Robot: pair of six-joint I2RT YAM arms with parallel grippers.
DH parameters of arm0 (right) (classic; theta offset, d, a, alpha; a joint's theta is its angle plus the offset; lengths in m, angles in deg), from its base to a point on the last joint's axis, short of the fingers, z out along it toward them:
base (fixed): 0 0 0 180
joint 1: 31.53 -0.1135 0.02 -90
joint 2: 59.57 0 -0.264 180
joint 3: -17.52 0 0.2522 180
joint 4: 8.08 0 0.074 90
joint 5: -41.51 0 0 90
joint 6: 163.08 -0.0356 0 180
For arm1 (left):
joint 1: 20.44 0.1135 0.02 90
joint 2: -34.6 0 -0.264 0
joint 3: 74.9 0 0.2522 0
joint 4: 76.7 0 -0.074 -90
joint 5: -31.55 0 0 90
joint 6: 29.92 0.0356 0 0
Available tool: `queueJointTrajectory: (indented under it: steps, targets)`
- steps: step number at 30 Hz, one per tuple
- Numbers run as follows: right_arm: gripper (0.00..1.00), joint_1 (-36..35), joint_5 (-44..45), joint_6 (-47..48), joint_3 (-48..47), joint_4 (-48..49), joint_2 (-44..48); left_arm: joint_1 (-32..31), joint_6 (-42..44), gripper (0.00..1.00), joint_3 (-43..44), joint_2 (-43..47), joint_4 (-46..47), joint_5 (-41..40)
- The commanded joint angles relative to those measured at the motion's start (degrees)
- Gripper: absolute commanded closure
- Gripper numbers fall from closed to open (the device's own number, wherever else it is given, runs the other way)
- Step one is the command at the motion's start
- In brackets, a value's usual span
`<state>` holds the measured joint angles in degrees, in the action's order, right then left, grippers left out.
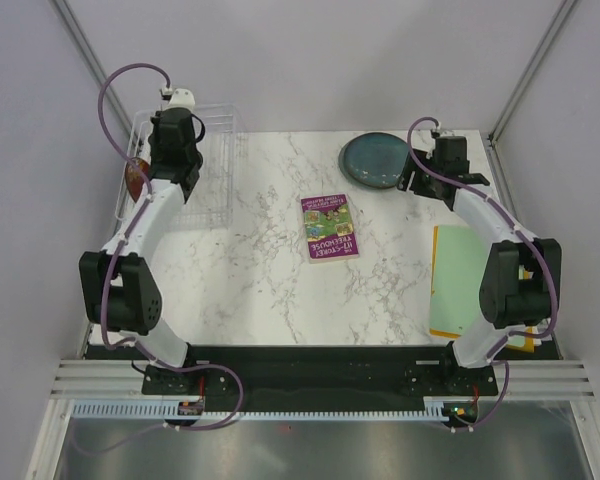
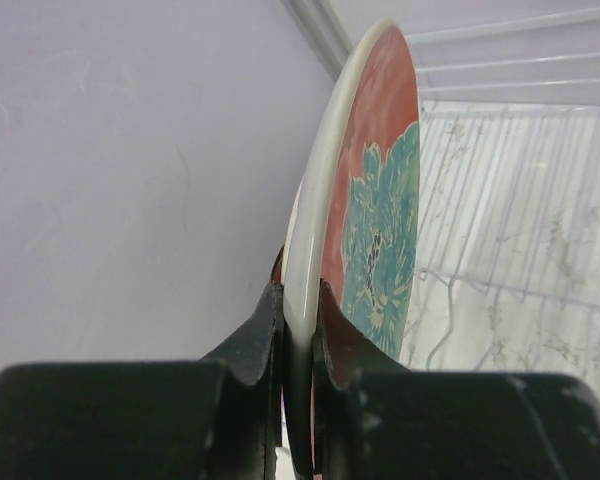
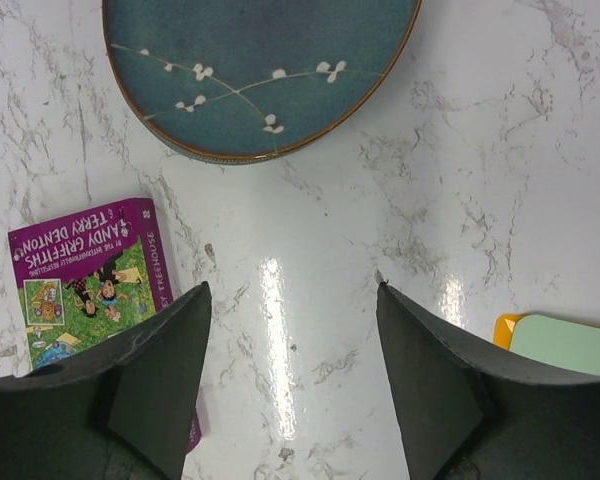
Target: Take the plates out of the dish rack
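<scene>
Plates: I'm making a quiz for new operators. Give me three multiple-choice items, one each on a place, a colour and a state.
1. Where on the table does the teal plate lie? A near left corner; B far edge, beyond the book; C under the book.
2. The held plate in the left gripper is: A plain white; B red with a teal flower; C yellow.
3. The right gripper is: A open, empty; B shut on the book; C shut on the teal plate.
Key: B, the top view shows it past the book; B, the left wrist view shows those colours; A, its fingers stand apart over bare marble.
</scene>
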<state>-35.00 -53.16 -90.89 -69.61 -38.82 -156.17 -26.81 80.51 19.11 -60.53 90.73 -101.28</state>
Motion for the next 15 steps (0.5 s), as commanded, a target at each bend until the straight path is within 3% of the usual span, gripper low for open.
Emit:
queueJointTrajectory:
  steps: [1,6,7,12,13,15]
  targets:
    - [0.24,-1.28,-0.96,-0.48,-0.81,1.68,4.66,-3.29,-5.45,0.98,9.31,11.96,-0.81,8.67]
    - [0.2,-6.28,-6.92,-1.79,-0.73,5.71,7.12,-4.35,-22.68,0.98,8.88,18.39,-13.31,25.13]
    - [0.2,-6.99,-7.89,-3.02,-0.64,6.5,7.39,-4.35,-28.45,0.98,8.09,19.27,-13.67,31.86]
    - [0.2,-12.26,-14.84,-7.15,-0.29,13.18,7.04,-4.44,-44.11,0.98,0.81,23.14,-10.62,46.85]
    - [0.2,-13.14,-13.71,-7.51,-0.12,13.63,7.04,-4.44,-45.98,0.98,-0.95,23.58,-8.42,52.7]
    - [0.2,-15.51,-12.82,-8.73,2.08,17.75,7.65,-4.61,-52.11,0.98,-5.95,24.46,-4.2,56.7]
